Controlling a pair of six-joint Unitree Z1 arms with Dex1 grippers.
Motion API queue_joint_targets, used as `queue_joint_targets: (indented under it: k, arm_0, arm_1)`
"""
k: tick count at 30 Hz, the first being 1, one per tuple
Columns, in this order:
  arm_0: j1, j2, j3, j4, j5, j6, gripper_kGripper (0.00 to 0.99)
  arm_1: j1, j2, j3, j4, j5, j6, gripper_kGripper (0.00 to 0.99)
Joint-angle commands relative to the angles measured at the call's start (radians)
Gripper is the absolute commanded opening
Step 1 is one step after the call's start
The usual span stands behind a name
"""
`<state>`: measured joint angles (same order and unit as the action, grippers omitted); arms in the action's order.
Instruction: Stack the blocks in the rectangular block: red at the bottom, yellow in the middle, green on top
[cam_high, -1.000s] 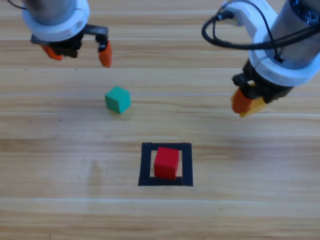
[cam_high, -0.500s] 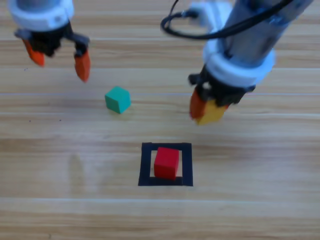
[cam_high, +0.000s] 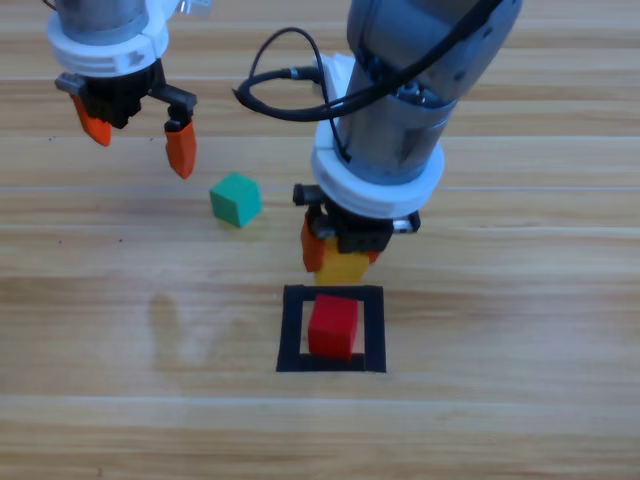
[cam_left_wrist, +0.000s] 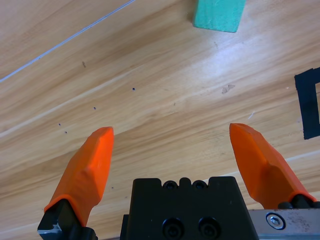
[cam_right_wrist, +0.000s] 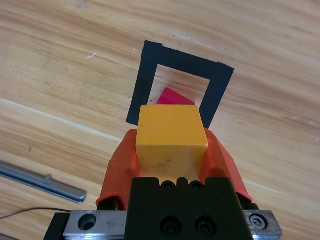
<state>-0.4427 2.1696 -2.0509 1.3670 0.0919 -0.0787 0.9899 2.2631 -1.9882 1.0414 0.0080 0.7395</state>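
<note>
**A:** Where is your right hand now, and what is in it?

**B:** Your right hand sits at the centre of the high view, just above the top edge of the black tape outline. Its jaws are closed tight on the yellow cube. In the right wrist view that yellow cube fills the space between the two orange jaws, with the black tape outline directly beyond it.

**A:** How does that differ from a moment ago?

**B:** One second ago this hand was at the right edge of the frame, well apart from the tape. Half a second ago it was right of centre. It has now swung leftward and down the picture, carrying the yellow cube with it.

**A:** And the other cubes?

**B:** The red cube rests on the counter inside the tape outline, unmoved. The right wrist view shows only a corner of the red cube behind the yellow one. The green cube lies left of centre, also unmoved.

**A:** My left hand?

**B:** Your left hand hangs at the upper left of the frame, jaws spread wide and holding nothing. It has shifted slightly rightward in the last half second. In its wrist view the green cube shows at the top edge.
</note>
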Motion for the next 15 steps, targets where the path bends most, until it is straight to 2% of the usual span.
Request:
queue_joint_targets:
  k: [1, 3, 12, 15]
  arm_0:
    - [0.055, 0.025, 0.008, -0.003, -0.028, 0.007, 0.990]
    - [0.064, 0.025, 0.006, -0.005, -0.028, 0.013, 0.989]
    - [0.107, 0.022, -0.003, -0.006, -0.070, 0.065, 0.990]
    - [0.105, 0.022, -0.011, -0.009, -0.086, 0.076, 0.990]
  arm_1:
    - [0.019, 0.110, -0.043, 0.019, 0.027, 0.064, 0.000]
    - [0.026, 0.115, -0.050, 0.019, 0.047, 0.084, 0.000]
    - [0.046, 0.112, -0.023, 0.022, 0.040, 0.161, 0.000]
    - [0.050, 0.102, 0.003, 0.022, 0.001, 0.179, 0.000]
